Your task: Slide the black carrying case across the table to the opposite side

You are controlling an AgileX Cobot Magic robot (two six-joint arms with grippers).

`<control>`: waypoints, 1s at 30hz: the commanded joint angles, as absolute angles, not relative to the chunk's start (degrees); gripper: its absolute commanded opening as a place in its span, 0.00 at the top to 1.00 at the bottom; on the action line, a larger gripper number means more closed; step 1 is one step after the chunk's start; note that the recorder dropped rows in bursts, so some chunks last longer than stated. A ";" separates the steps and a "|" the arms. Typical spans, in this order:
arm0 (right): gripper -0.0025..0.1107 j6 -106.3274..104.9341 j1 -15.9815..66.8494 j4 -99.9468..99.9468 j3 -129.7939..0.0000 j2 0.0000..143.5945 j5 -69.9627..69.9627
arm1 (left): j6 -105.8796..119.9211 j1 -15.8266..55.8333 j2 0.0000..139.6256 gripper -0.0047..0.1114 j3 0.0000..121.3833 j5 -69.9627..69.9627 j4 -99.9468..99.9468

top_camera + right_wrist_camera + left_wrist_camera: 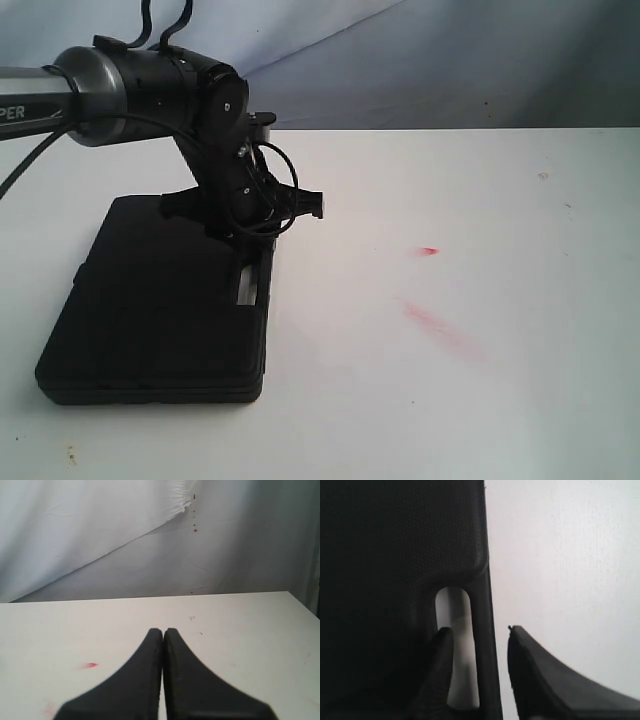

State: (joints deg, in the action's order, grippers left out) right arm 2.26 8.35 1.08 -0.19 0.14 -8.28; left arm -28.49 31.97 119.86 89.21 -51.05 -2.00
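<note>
The black carrying case (150,300) lies flat on the left part of the white table (470,190), its handle (262,285) on the side toward the table's middle. My left gripper (252,262) reaches down onto that handle. In the left wrist view the left gripper (479,630) stands open astride the handle bar (487,670): one finger (440,665) sits in the handle slot, the other (535,675) outside over the table, with a gap on each side. My right gripper (163,630) is shut on nothing, above bare table, and does not show in the exterior view.
Red smear marks (440,328) and a small red spot (428,251) lie on the tabletop to the right of the case. A grey and white cloth backdrop (450,60) hangs behind the table's far edge. The table's right edge (300,605) shows in the right wrist view.
</note>
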 commanded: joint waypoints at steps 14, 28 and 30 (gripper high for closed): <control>0.98 1.93 7.97 1.23 0.00 0.00 -7.83 | -27.99 32.29 124.77 0.82 89.68 -45.87 -0.46; 0.98 1.93 7.97 1.23 0.00 0.00 -7.83 | -26.75 32.29 126.75 0.85 89.68 -44.96 -0.97; 0.98 1.93 7.97 1.23 0.00 0.00 -7.83 | -26.75 32.29 127.26 0.85 89.68 -44.96 -0.97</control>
